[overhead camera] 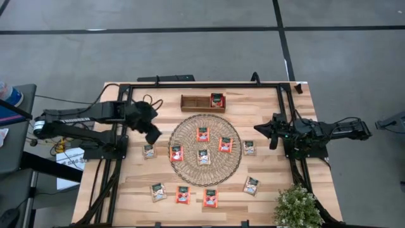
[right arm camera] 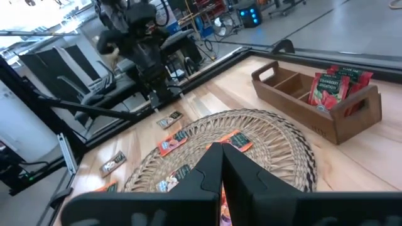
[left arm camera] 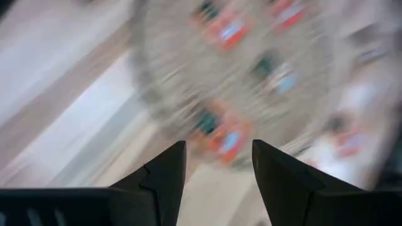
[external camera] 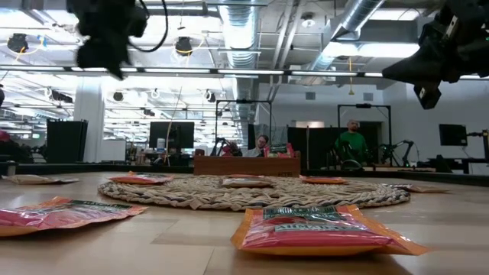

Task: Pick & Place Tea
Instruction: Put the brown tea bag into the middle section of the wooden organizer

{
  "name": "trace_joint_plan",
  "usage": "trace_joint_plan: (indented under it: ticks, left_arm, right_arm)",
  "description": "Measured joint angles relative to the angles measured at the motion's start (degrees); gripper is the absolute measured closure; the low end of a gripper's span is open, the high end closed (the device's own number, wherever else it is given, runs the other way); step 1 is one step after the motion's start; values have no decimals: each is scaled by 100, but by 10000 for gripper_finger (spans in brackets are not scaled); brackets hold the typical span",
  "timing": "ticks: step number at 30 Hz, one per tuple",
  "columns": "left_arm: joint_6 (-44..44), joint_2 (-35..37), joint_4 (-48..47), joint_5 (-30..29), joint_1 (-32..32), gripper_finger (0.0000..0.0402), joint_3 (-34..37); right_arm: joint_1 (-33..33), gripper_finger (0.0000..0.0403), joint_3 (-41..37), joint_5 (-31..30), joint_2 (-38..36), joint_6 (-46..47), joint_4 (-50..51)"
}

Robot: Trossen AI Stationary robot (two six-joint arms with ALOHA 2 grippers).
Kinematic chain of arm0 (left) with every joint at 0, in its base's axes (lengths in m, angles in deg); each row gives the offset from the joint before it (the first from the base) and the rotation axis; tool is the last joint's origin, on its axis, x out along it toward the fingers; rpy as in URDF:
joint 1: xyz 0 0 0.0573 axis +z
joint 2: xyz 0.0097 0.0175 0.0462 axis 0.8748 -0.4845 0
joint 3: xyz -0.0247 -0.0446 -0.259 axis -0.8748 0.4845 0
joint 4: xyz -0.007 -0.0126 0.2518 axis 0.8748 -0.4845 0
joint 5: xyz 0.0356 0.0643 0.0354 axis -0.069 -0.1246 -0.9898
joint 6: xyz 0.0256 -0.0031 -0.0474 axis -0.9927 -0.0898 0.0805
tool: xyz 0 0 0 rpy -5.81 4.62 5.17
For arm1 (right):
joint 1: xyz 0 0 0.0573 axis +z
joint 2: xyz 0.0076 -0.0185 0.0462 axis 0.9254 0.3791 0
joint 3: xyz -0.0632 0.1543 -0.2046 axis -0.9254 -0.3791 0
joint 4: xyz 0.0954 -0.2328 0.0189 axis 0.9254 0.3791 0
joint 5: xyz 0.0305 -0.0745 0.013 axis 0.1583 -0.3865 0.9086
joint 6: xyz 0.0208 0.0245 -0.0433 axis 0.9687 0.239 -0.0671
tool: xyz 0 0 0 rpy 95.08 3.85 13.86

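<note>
Several small flat tea sachets lie flat on the table. Some lie on the round woven mat [overhead camera: 204, 149], such as a red one [overhead camera: 202, 133] and a pale one [overhead camera: 203, 156]. Others lie around it, such as one beside the mat [overhead camera: 149, 151] and a red one near the front [overhead camera: 211, 198]. Two red sachets stand in the wooden tray [overhead camera: 193, 102], leaning on its wall; they also show in the right wrist view [right arm camera: 330, 88]. My left gripper [overhead camera: 154, 134] is open and empty [left arm camera: 218, 157], held above the table just left of the mat. My right gripper [overhead camera: 259, 128] is shut and empty [right arm camera: 221, 157], raised right of the mat.
A potted plant [overhead camera: 297, 206] stands at the near right corner. Black frame rails [overhead camera: 288, 126] run along the table's sides and back. In the low view both grippers hang well above the tabletop, the left [external camera: 107, 38] and the right [external camera: 428, 69].
</note>
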Motion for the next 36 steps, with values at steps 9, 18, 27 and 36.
trace_joint_plan:
  ticks: [9, 18, 27, 36]
  left_arm:
    - [-204, -156, -857, -228, -322, 227, 321]
    - [-390, -401, -791, 118, -387, 227, 880]
    - [-597, -839, -471, 177, -387, 227, 886]
    - [-786, -1163, -539, 98, -387, 207, 886]
  right_arm:
    - [0, 403, 0, 0, 0, 6, 0]
    - [-2, 403, 0, -9, 0, 7, -94]
    - [-2, 403, 0, -11, 0, 9, -181]
    - [-2, 403, 0, -9, 0, 9, -173]
